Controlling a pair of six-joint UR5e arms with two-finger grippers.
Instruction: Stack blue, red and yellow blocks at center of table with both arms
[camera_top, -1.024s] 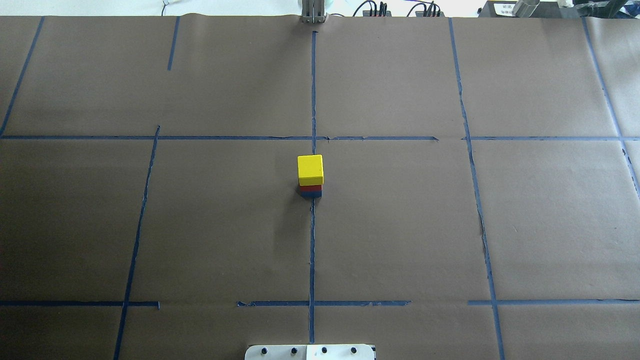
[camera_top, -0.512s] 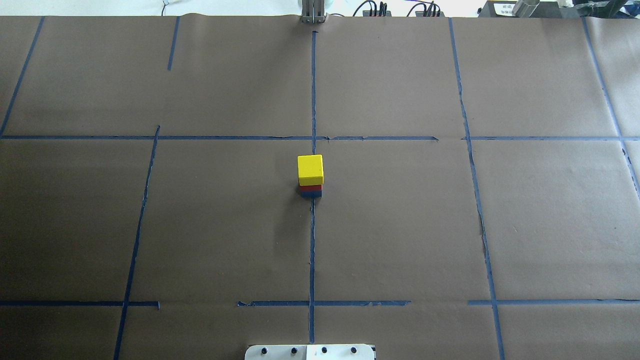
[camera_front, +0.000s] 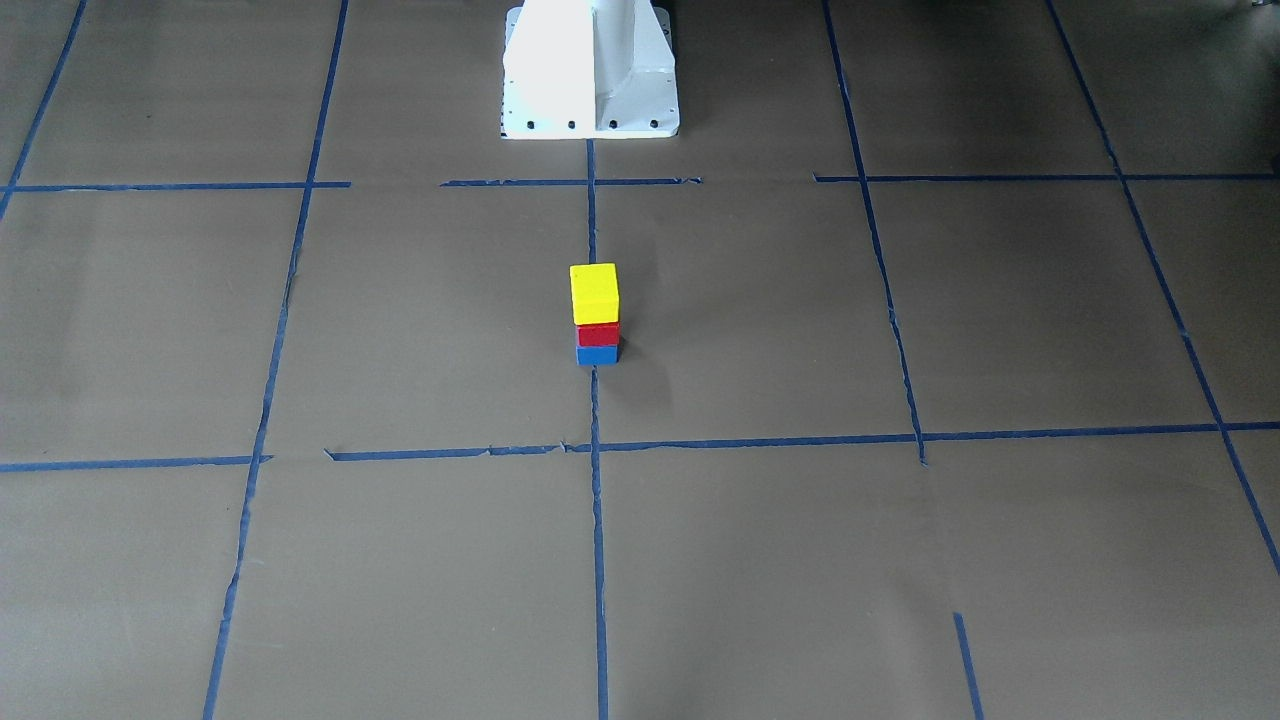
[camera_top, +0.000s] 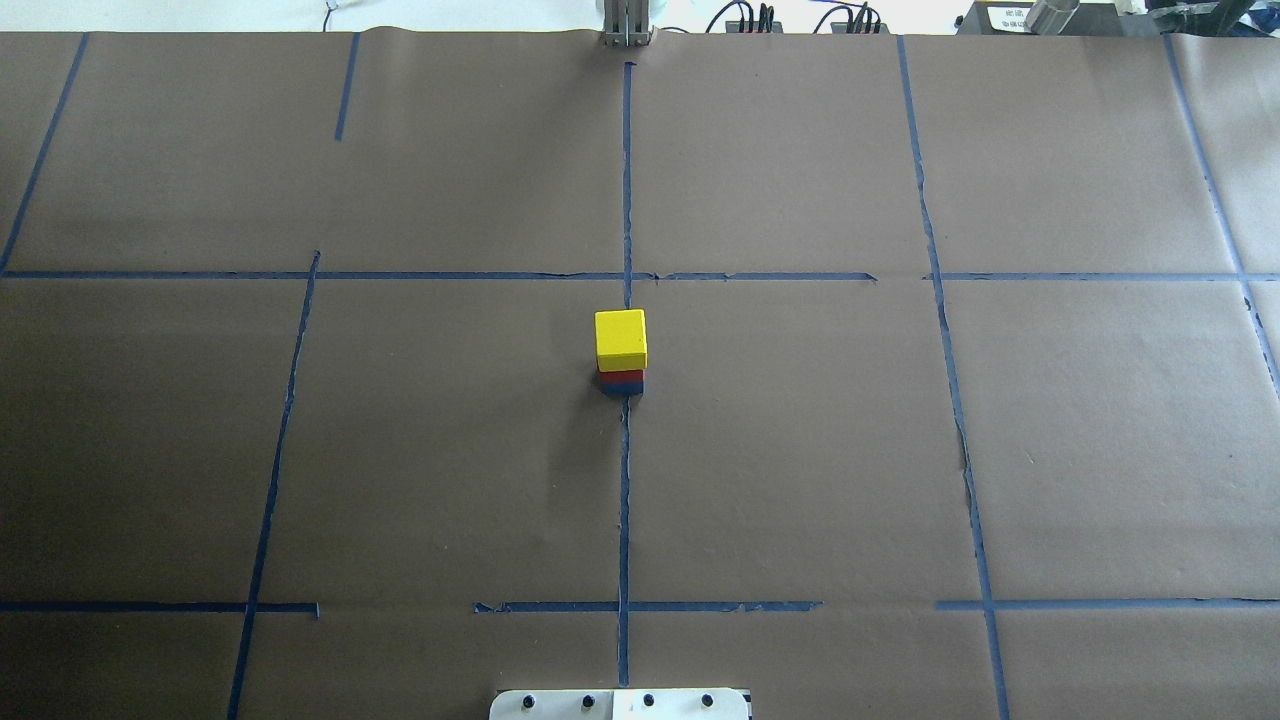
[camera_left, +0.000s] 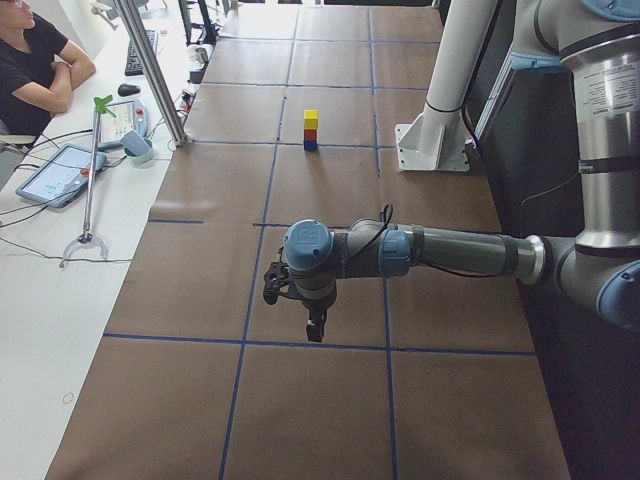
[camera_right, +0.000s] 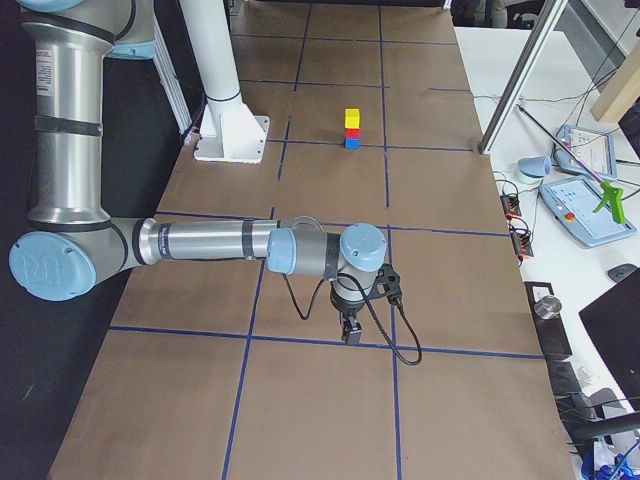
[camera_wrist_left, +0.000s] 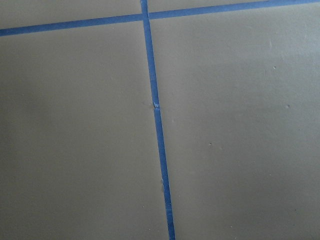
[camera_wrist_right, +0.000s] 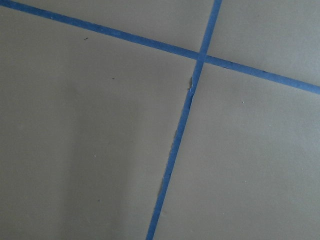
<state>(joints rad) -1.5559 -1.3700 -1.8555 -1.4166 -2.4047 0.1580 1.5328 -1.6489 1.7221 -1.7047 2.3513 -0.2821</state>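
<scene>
A yellow block (camera_front: 594, 293) sits on a red block (camera_front: 598, 334), which sits on a blue block (camera_front: 597, 354), as an upright stack at the table's centre. The overhead view shows the same yellow block (camera_top: 620, 338) with slivers of red (camera_top: 621, 375) and blue (camera_top: 622, 386) below it. My left gripper (camera_left: 314, 330) hangs over bare paper far from the stack (camera_left: 311, 132), at the table's left end. My right gripper (camera_right: 352, 330) hangs likewise at the right end, far from the stack (camera_right: 352, 130). I cannot tell whether either is open or shut. Both wrist views show only paper and tape.
The white robot base (camera_front: 590, 70) stands at the table's edge behind the stack. Blue tape lines (camera_top: 625, 500) cross the brown paper. A seated operator (camera_left: 35, 60), tablets and metal posts (camera_left: 150, 70) are beside the table on the operators' side.
</scene>
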